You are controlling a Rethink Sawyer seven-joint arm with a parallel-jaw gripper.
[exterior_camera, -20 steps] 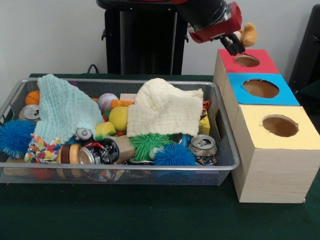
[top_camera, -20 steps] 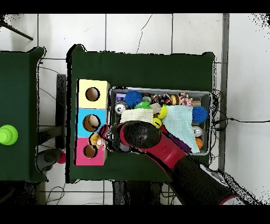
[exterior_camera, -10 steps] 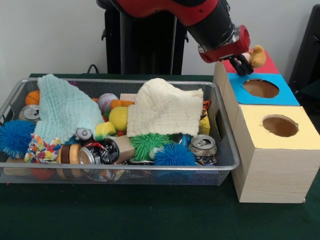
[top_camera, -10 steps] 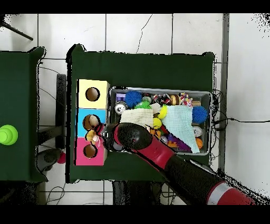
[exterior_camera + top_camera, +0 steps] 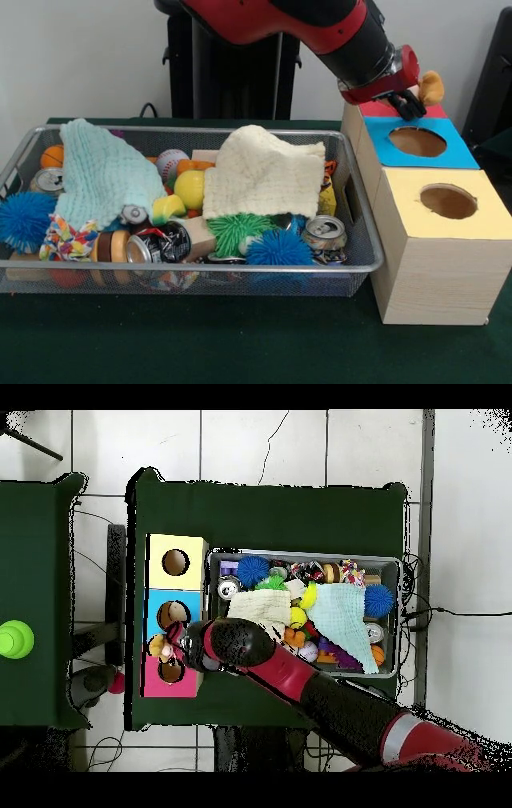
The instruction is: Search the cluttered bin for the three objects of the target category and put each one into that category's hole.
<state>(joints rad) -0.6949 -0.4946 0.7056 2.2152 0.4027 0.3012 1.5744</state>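
Note:
My gripper [image 5: 410, 104] is shut on a small tan-orange plush toy [image 5: 432, 86] and holds it above the far box, whose red top [image 5: 374, 110] shows only as a strip beside the arm. From overhead the toy [image 5: 157, 647] and gripper [image 5: 172, 647] hang over the border between the red top [image 5: 150, 680] and the blue top, just beside the red box's round hole [image 5: 170, 671]. The wire mesh bin [image 5: 200, 270] is full of clutter. No other plush toy shows clearly in it.
The blue-topped box [image 5: 456, 152] and yellow-topped box [image 5: 480, 220] stand in a row nearer the camera. A pale green cloth [image 5: 100, 176] and a cream cloth [image 5: 260, 172] cover part of the bin, among spiky balls [image 5: 276, 248], cans [image 5: 324, 232] and a yellow ball [image 5: 190, 190].
The gripper has carried the plush toy rightward in the front view and slightly lower over the boxes. From overhead the toy has shifted left across the red and blue tops.

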